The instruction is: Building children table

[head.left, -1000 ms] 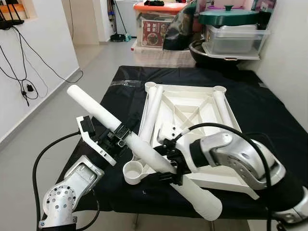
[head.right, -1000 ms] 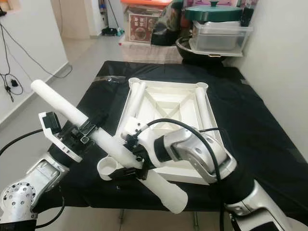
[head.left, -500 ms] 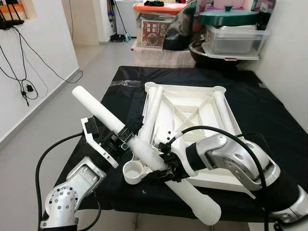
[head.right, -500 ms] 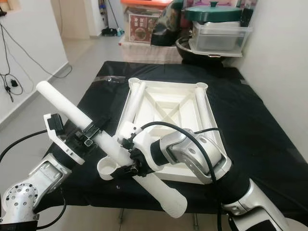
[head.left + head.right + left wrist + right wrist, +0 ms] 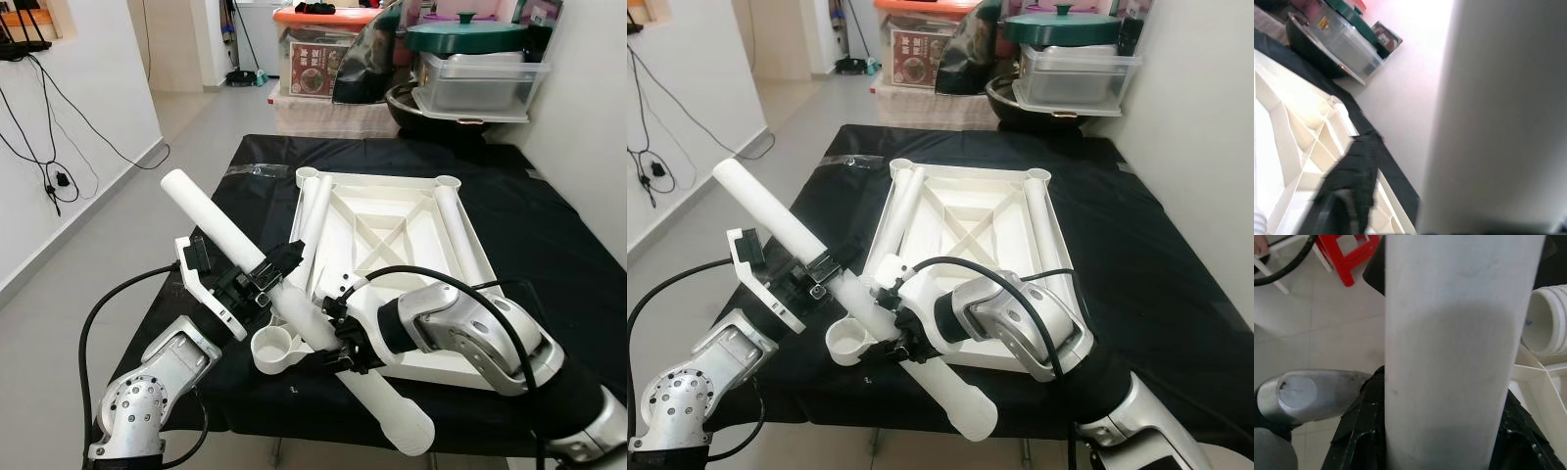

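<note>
A long white table leg [image 5: 284, 304] slants above the near left corner of the upside-down white tabletop [image 5: 392, 230], which lies on a black cloth. My left gripper [image 5: 266, 276] is open around the leg's upper half. My right gripper [image 5: 336, 343] is shut on its lower half, just past the empty round corner socket [image 5: 273, 349]. The leg's lower end [image 5: 411, 433] hangs beyond the table's front edge. Two more white legs [image 5: 312, 225] [image 5: 458, 230] lie along the tabletop's left and right sides. Close up, the leg [image 5: 1449, 352] sits between the right fingers, with the socket [image 5: 1547, 323] beside it.
The black-covered table [image 5: 549, 225] reaches to the right wall. Behind it stand storage boxes [image 5: 323, 59], a clear bin [image 5: 480, 83] and a green pot [image 5: 465, 34]. Cables hang on the left wall [image 5: 49, 147]. Open floor [image 5: 98, 255] lies on the left.
The leg has turned, its upper end going right and its lower end a little left. Its upper end has risen and the leg stands steeper. The right gripper has dropped closer to the corner socket.
</note>
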Motion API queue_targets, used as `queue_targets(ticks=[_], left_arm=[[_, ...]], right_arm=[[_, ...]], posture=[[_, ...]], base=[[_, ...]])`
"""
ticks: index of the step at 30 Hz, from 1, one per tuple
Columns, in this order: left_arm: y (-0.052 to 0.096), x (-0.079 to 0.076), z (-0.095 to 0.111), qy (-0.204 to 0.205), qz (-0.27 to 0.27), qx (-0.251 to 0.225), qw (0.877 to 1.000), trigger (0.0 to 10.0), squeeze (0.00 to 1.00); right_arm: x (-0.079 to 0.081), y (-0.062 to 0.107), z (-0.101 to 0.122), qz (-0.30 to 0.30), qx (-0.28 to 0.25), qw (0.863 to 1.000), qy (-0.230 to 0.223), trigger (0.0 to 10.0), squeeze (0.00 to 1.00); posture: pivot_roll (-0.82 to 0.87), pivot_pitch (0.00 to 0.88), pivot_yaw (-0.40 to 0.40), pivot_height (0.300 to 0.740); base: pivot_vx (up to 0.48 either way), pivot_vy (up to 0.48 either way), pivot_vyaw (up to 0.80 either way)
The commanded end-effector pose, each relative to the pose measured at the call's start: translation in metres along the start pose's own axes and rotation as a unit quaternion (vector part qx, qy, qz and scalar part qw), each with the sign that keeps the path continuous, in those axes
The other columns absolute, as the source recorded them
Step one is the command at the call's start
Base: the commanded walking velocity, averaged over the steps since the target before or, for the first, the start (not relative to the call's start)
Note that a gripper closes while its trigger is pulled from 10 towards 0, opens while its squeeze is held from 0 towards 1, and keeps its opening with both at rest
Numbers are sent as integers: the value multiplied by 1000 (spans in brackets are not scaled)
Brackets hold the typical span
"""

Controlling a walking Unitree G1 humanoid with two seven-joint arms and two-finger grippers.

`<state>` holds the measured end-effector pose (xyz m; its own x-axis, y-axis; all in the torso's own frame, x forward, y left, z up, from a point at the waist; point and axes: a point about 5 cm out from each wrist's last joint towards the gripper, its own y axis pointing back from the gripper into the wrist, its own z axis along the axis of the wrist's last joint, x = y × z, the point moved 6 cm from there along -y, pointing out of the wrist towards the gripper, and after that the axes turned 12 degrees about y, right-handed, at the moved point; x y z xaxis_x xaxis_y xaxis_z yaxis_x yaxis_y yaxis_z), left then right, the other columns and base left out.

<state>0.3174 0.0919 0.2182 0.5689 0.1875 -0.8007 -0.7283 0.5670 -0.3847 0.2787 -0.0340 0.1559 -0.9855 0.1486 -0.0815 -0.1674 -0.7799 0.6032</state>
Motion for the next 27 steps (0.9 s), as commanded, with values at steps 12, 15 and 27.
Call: queue_targets(ticks=[12, 15, 27], left_arm=[[13, -29, 21, 32, -78, -29, 996, 10000, 1000], [17, -31, 23, 31, -80, -31, 996, 10000, 1000], [28, -27, 20, 19, -68, 8, 997, 10000, 0]], right_arm=[[-9, 20, 9, -22, -65, 996, -57, 0, 0], [-21, 33, 8, -52, -85, 992, -79, 0, 0], [-68, 88, 11, -180, -166, 958, -147, 0, 0]], posture=[[-29, 0, -20, 740], [-28, 0, -21, 740], [-45, 0, -1, 740]], base=[[0, 0, 0], [0, 0, 0], [0, 0, 0]])
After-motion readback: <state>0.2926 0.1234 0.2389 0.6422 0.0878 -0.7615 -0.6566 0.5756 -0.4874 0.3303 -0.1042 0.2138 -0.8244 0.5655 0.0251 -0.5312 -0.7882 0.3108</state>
